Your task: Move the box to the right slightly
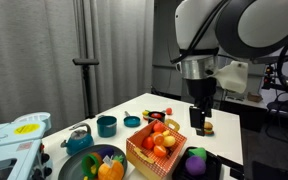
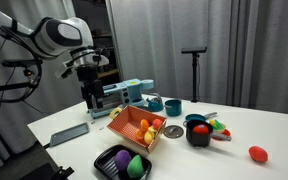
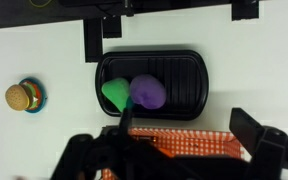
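Note:
The box is an orange checkered open box holding several toy fruits. It shows in both exterior views (image 1: 152,145) (image 2: 136,128), and its rim is at the bottom of the wrist view (image 3: 199,146). My gripper (image 1: 200,124) (image 2: 94,103) hangs well above the table at the box's end. In the wrist view my gripper (image 3: 174,160) is open, its dark fingers wide apart on either side of the box's rim. It holds nothing.
A black tray (image 3: 184,70) (image 1: 212,160) (image 2: 106,160) with a green and a purple toy lies beside the box. A small round toy (image 3: 24,97) (image 1: 209,127) sits nearby. There are also a teal cup (image 1: 106,125) (image 2: 172,106), a black bowl of fruit (image 2: 199,135) and a grey slab (image 2: 69,133).

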`<state>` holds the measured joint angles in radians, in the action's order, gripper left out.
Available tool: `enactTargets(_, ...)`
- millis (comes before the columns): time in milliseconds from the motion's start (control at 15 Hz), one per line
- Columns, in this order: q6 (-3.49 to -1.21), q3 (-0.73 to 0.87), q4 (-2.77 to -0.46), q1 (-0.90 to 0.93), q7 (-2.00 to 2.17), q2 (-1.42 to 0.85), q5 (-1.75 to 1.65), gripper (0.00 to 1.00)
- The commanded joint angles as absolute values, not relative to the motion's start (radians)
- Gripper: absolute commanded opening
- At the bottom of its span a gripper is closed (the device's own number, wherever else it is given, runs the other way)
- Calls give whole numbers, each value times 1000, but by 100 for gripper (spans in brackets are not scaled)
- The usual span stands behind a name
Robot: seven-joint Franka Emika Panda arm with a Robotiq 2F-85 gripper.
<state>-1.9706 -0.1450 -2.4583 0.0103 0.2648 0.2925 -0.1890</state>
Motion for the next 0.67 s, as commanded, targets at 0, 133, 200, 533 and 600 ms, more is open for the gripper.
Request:
enactTargets(0, -2057, -106, -2441, -29, 358, 238, -219, 100)
enactTargets(133, -2096, -89, -2424, -48, 402, 198, -230, 100)
enactTargets(200, -2113, -72, -2417, -61, 405, 184, -232, 100)
enactTargets(533, -2154, -28, -2325, -83, 430, 58, -258, 100)
enactTargets(600, -2149, -21, -2300, -79, 431, 34, -258, 100)
